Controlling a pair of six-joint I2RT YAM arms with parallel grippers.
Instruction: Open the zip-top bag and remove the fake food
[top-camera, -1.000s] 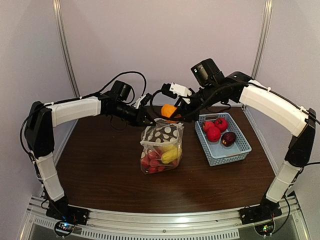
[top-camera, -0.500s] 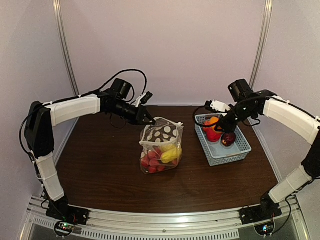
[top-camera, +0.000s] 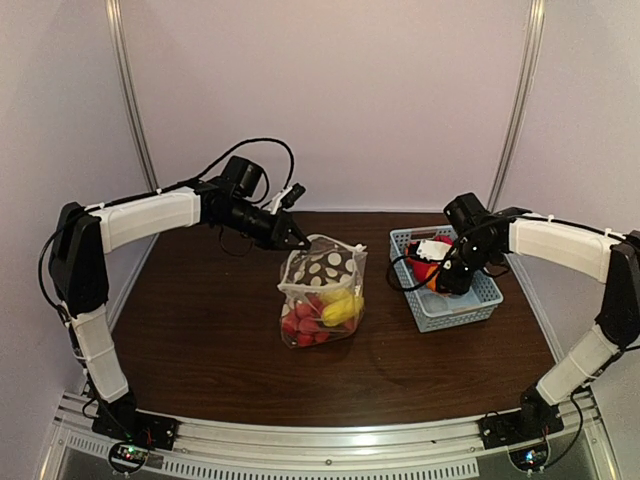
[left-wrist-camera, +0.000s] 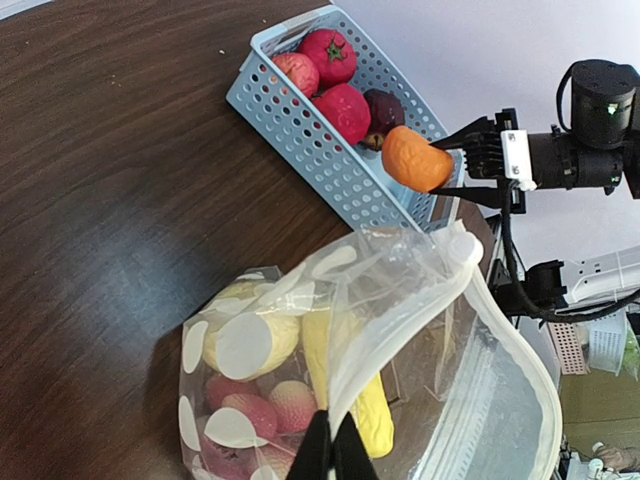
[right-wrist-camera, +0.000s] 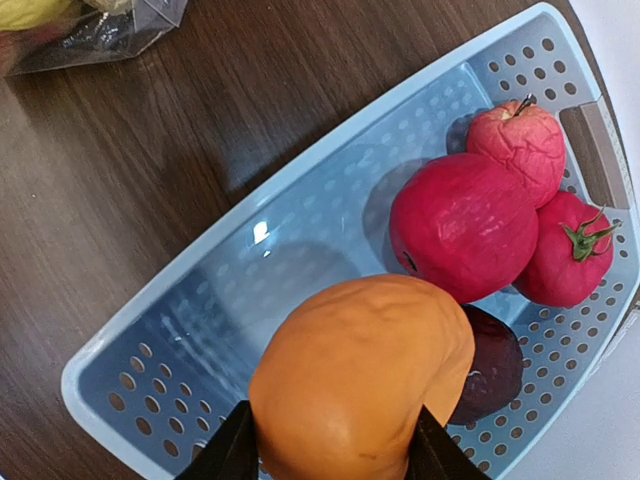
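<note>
Right gripper (top-camera: 438, 272) swung from above bag down over light-blue perforated basket (right-wrist-camera: 190, 340) at right, clamping wrinkled orange fruit (right-wrist-camera: 360, 380). Dark wood-grain table (top-camera: 200, 340), pale walls (top-camera: 330, 100). Left gripper (left-wrist-camera: 333, 452) pinches rim of clear dotted zip-top bag (top-camera: 322, 290), mid-table, mouth open. Red and yellow fruits (top-camera: 322, 315) inside.

Standing here, I find no word, number, brand or sign that can be read. The zip-top bag (top-camera: 325, 285) is printed only with white dots, not letters. The white plate (left-wrist-camera: 515, 160) on the right arm's wrist looks blank from this side, and any marking on it is too small to tell. The light-blue basket (top-camera: 455, 315) shows only rows of punched holes in plain plastic.
</note>
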